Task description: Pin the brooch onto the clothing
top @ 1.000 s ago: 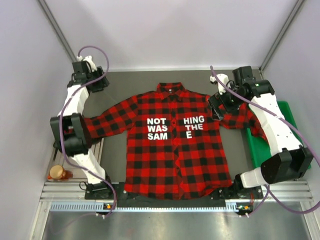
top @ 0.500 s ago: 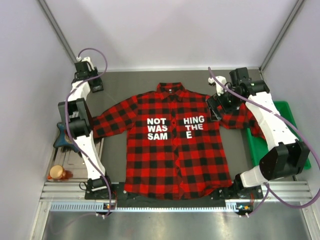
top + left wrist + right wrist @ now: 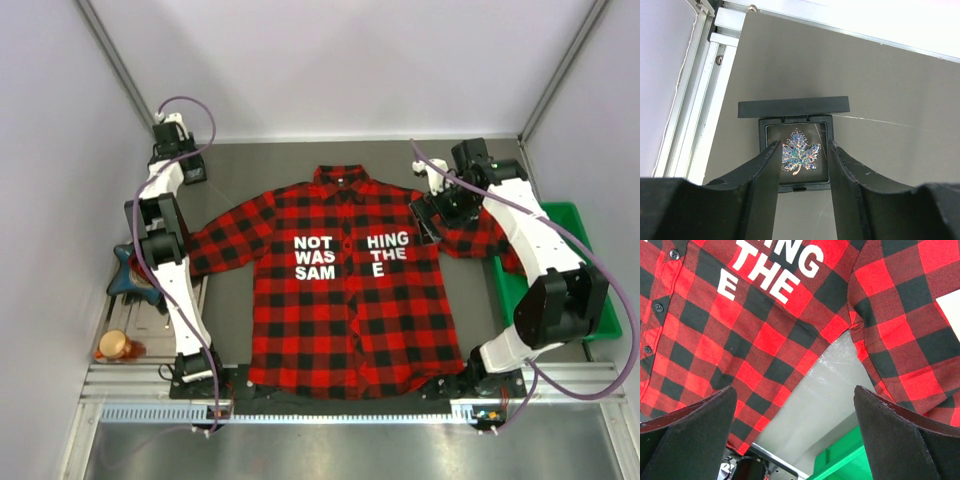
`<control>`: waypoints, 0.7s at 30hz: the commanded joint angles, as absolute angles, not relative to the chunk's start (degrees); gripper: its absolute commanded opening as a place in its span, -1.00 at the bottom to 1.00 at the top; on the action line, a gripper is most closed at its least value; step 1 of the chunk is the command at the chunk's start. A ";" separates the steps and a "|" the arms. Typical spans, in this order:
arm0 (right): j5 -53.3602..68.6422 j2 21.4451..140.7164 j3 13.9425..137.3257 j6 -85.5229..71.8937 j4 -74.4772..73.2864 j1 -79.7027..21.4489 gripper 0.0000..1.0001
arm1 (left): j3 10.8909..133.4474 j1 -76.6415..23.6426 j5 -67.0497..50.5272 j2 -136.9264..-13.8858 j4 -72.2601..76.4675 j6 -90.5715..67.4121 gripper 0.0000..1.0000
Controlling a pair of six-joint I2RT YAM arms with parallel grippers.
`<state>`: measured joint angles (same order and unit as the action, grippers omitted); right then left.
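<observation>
Bluish leaf brooch [image 3: 800, 156] lying in black box [image 3: 793, 107] (lid up); left gripper [image 3: 803, 146] straddling it, spread; right gripper [image 3: 794, 392] hanging spread over shirt [image 3: 765, 340].

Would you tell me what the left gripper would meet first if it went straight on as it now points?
Most likely the brooch, lying in its open black box: the wrist view shows it directly between the parted jaws of the left gripper. The remaining depth is unclear.

shirt [image 3: 345, 320] lettered NOT WAS SAM, HING THE E
</observation>
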<state>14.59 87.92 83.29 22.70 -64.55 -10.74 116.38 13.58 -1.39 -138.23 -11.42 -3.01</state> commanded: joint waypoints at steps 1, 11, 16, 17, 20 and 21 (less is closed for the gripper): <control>14.33 89.03 86.48 22.15 -64.69 -10.72 0.98 | 119.53 14.59 -0.53 -139.83 -9.05 -2.37 -0.05; 14.59 91.76 88.68 21.97 -65.04 -10.64 0.98 | 121.20 14.68 1.75 -142.64 -10.98 -1.23 0.12; 14.07 92.63 89.73 22.06 -65.48 -10.64 0.97 | 121.20 14.68 1.58 -143.35 -11.86 -1.32 0.08; 13.98 92.81 89.82 22.23 -65.57 -10.72 0.98 | 121.20 14.68 1.58 -143.52 -12.21 -1.41 0.07; 13.80 92.99 90.09 22.59 -65.83 -10.64 0.97 | 121.11 14.68 1.23 -143.70 -12.74 -1.49 0.07; 13.62 92.99 90.17 22.67 -65.92 -10.72 0.97 | 121.03 14.76 1.32 -143.79 -12.92 -1.67 0.07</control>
